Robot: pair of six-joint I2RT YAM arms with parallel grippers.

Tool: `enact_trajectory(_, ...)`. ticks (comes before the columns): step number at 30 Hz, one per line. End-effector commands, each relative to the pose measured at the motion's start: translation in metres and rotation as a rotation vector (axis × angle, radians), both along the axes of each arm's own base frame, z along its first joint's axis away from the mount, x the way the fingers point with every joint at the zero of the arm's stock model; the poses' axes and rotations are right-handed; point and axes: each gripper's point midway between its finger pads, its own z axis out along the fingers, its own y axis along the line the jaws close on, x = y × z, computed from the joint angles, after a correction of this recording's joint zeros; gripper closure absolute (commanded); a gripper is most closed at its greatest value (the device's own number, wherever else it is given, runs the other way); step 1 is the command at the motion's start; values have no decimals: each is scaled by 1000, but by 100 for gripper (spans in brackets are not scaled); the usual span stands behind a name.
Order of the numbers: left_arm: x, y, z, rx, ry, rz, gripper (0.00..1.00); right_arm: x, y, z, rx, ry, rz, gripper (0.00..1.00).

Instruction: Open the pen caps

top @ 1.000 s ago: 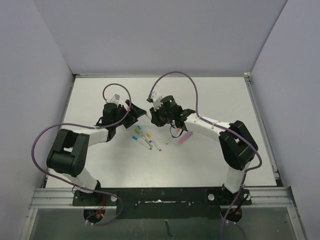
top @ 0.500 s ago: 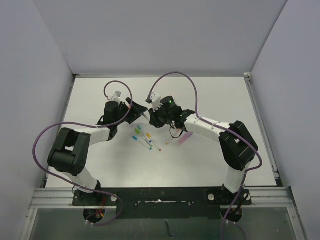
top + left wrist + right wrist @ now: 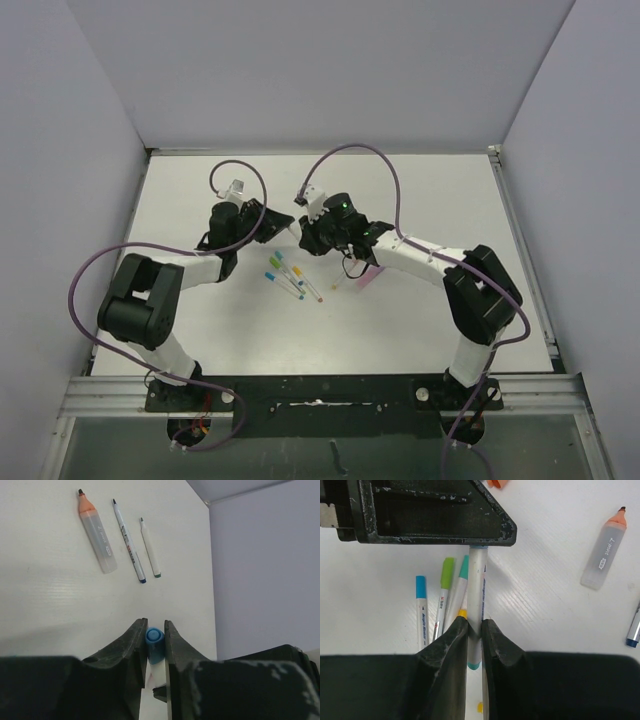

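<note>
A thin white pen (image 3: 478,582) is held in the air between both grippers. My left gripper (image 3: 154,625) is shut on its blue pen cap (image 3: 154,641), which still sits on the barrel. My right gripper (image 3: 475,622) is shut on the white barrel further down. In the top view the two grippers meet tip to tip at the table's middle, left gripper (image 3: 284,224) and right gripper (image 3: 304,233). Capped pens lie on the table under them: a blue cap (image 3: 421,586), a green cap (image 3: 447,572), a teal cap (image 3: 464,567) and a yellow cap (image 3: 462,613).
An uncapped orange-tipped highlighter (image 3: 97,540) and two uncapped thin pens (image 3: 129,542) (image 3: 149,547) lie on the white table. A loose orange cap (image 3: 495,483) lies beyond the left gripper. Grey walls enclose the table (image 3: 430,190) on three sides.
The left gripper has closed from wide open onto the blue cap. The left gripper has risen a little; the right has kept its grip on the barrel.
</note>
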Motion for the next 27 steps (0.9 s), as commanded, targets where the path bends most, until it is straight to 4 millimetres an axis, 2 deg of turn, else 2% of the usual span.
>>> enact_trajectory(1, 4, -8, 18, -33, -80, -30, 93, 3, 9, 44, 101, -89, 10, 100)
enact_trajectory(3, 3, -9, 19, -34, -80, -32, 100, 4, 9, 45, 102, -92, 7, 97)
enact_trajectory(4, 3, -9, 20, -35, -84, -35, 100, 4, 9, 46, 104, -94, 8, 85)
enact_trajectory(5, 2, -10, 21, -36, -85, -39, 100, 4, 9, 47, 105, -94, 11, 60)
enact_trajectory(6, 2, -11, 23, -38, -89, -44, 100, 4, 10, 46, 103, -90, 12, 46)
enact_trajectory(8, 1, -14, 27, -43, -99, -56, 100, 6, 11, 44, 96, -84, 12, 40)
enact_trajectory(11, -2, -21, 33, -46, -113, -73, 100, 8, 13, 42, 94, -81, 11, 39)
enact_trajectory(15, -7, -30, 39, -44, -125, -96, 100, 11, 15, 40, 98, -72, 11, 43)
enact_trajectory(21, -10, -37, 41, -45, -133, -111, 100, 15, 16, 38, 107, -60, 10, 61)
enact_trajectory(27, -11, -40, 46, -52, -146, -116, 100, 16, 16, 34, 107, -45, 5, 70)
